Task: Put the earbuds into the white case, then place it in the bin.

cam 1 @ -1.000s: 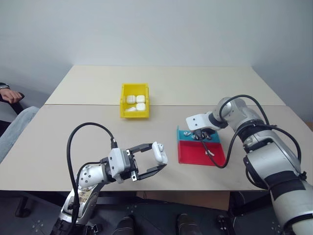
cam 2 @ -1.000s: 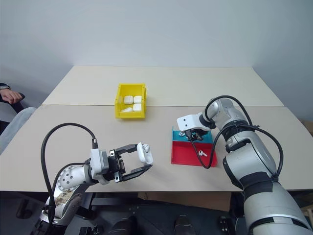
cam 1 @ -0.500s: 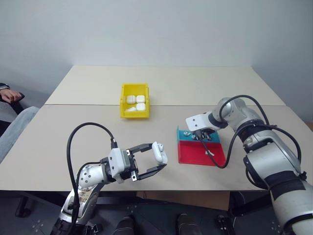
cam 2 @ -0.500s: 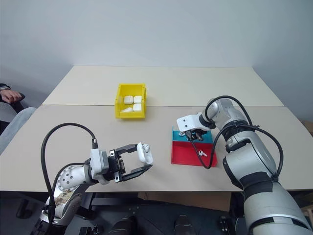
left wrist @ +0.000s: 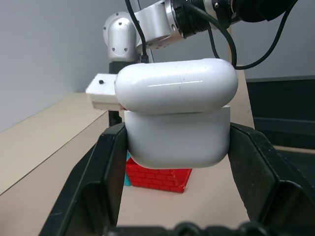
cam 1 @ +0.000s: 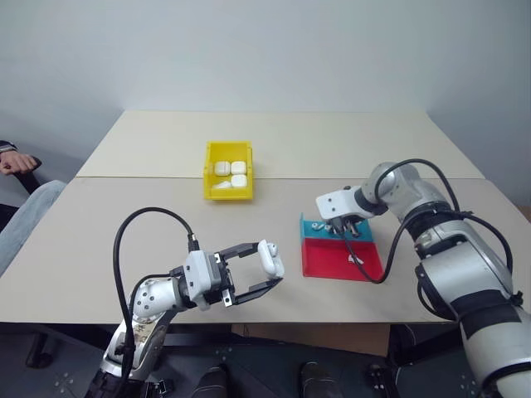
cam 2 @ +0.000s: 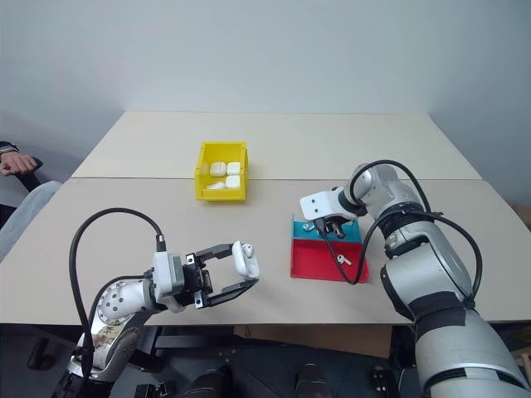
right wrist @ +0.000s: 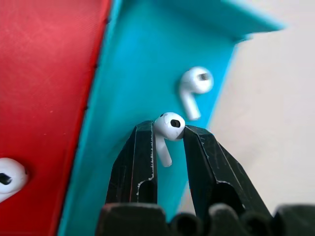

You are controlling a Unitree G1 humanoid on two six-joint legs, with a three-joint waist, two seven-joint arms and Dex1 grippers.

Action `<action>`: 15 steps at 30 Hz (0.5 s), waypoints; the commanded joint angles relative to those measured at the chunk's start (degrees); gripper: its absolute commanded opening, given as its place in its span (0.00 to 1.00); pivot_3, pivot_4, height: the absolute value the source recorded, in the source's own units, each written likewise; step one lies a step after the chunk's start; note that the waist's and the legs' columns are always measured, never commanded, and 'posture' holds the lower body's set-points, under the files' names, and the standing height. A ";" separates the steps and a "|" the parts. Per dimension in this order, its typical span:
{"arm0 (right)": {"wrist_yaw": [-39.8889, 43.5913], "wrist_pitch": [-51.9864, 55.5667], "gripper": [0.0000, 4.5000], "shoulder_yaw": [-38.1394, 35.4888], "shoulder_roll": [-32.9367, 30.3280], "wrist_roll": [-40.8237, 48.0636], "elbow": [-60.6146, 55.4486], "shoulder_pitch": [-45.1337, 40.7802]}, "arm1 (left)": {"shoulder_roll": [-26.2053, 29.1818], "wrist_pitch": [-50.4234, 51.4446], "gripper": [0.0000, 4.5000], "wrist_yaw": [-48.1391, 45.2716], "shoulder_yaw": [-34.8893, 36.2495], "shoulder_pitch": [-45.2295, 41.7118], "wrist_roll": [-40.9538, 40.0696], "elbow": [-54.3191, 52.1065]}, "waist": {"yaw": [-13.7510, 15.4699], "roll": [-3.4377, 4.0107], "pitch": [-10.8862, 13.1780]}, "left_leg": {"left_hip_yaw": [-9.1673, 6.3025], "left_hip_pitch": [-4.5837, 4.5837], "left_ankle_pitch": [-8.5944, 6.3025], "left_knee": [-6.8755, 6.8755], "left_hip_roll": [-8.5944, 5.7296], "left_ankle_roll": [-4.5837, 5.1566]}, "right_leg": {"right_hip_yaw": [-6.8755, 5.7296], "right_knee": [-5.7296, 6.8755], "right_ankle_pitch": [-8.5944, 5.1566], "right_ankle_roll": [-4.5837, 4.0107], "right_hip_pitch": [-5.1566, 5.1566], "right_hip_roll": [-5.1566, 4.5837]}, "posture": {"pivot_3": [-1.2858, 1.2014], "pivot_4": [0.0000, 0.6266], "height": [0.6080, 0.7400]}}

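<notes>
My left gripper [cam 1: 270,265] hangs over the table's near edge, shut on the white case [cam 1: 268,256], which it holds by its lower half. The case's lid [left wrist: 176,85] is flipped up. My right gripper [right wrist: 170,132] points down over the teal tray [cam 1: 314,226] and is part open around one of the earbuds [right wrist: 169,125], with its head between the fingers. A second earbud [right wrist: 194,86] lies on the teal tray. Another earbud [cam 1: 355,259] lies on the red tray [cam 1: 330,257]. At the back left of the table stands the yellow bin [cam 1: 227,195].
Several white cases [cam 1: 231,173] lie inside the yellow bin. The red and teal trays sit side by side at the right. A person's hand [cam 1: 17,162] rests past the table's left edge. Cables loop from both wrists.
My right gripper has partly closed over the teal tray with the earbud between its fingers. The left gripper and the case have stayed in place.
</notes>
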 commanded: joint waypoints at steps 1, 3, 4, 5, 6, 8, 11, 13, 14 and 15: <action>3.84 9.39 0.17 -8.29 -3.85 8.85 -16.13 2.82 | -0.88 0.12 0.62 0.98 0.59 -1.92 -2.36 -3.40 | 0.10 0.00 0.00 | 0.00 0.00 0.00 0.00 0.00 0.00 | 0.00 0.00 0.00 0.00 0.00 0.00 | 0.52 0.24 1.00; 5.63 18.41 0.17 -13.32 -6.34 14.39 -29.58 7.49 | -1.20 0.96 0.62 1.27 0.34 -2.44 -2.96 -4.01 | 0.59 0.00 0.00 | -0.01 -0.01 0.00 0.00 0.00 0.00 | 0.00 -0.01 -0.04 0.02 0.03 0.00 | 0.52 0.24 1.00; 5.85 22.77 0.17 -15.87 -7.41 17.23 -36.16 10.02 | -1.46 1.03 0.62 1.22 0.25 -2.71 -3.30 -4.08 | 0.90 0.00 0.00 | -0.01 0.00 0.00 0.01 0.00 0.00 | 0.00 -0.01 -0.07 0.03 0.04 0.00 | 0.52 0.24 1.00; 5.84 26.85 0.17 -19.02 -8.55 20.91 -43.31 13.14 | -1.76 1.14 0.62 1.28 0.12 -3.08 -3.53 -4.09 | 1.33 0.00 0.00 | -0.01 0.00 0.00 0.01 0.00 0.00 | 0.00 -0.01 -0.09 0.04 0.05 0.00 | 0.52 0.24 1.00; 5.78 31.04 0.17 -21.92 -9.38 24.57 -49.72 15.97 | -1.91 1.36 0.62 1.41 0.02 -3.46 -3.62 -4.06 | 1.56 -0.01 0.00 | 0.00 0.00 0.00 0.04 0.00 0.00 | 0.00 -0.01 -0.11 0.04 0.04 0.00 | 0.52 0.24 1.00; 4.25 40.34 0.17 -29.41 -10.27 34.05 -63.42 22.41 | -2.66 1.46 0.62 1.78 -0.20 -4.68 -3.71 -3.56 | 1.93 -0.01 0.00 | 0.00 -0.01 0.00 0.06 0.00 0.00 | 0.00 -0.02 -0.15 0.06 0.06 0.00 | 0.52 0.24 1.00; -0.96 55.58 0.17 -40.30 -9.21 50.85 -80.05 29.96 | -3.65 1.90 0.62 1.99 -0.67 -6.82 -3.83 -2.58 | 2.68 -0.02 0.00 | -0.01 -0.03 0.00 0.20 0.01 0.00 | 0.00 -0.02 -0.17 0.08 0.10 0.00 | 0.52 0.24 1.00; -4.95 62.09 0.17 -45.25 -8.23 60.63 -87.06 33.34 | -3.93 1.96 0.62 1.48 -1.03 -7.78 -4.00 -2.12 | 2.83 -0.02 -0.02 | -0.01 -0.03 0.00 0.35 0.02 0.00 | 0.01 -0.01 -0.17 0.08 0.17 0.00 | 0.52 0.24 1.00; -6.77 64.11 0.17 -46.88 -7.86 64.48 -89.50 34.57 | -3.94 2.11 0.62 1.21 -1.07 -8.16 -4.21 -1.97 | 2.79 -0.03 -0.03 | 0.00 -0.01 -0.01 0.46 0.02 -0.01 | 0.01 -0.01 -0.16 0.07 0.21 0.00 | 0.52 0.24 1.00; -8.64 65.58 0.17 -48.98 -7.44 69.01 -91.67 36.09 | -4.05 2.46 0.62 1.08 -1.15 -8.57 -4.54 -2.02 | 2.81 -0.03 -0.03 | -0.01 0.00 -0.01 0.55 0.03 -0.01 | 0.01 -0.01 -0.15 0.06 0.25 0.00 | 0.52 0.24 1.00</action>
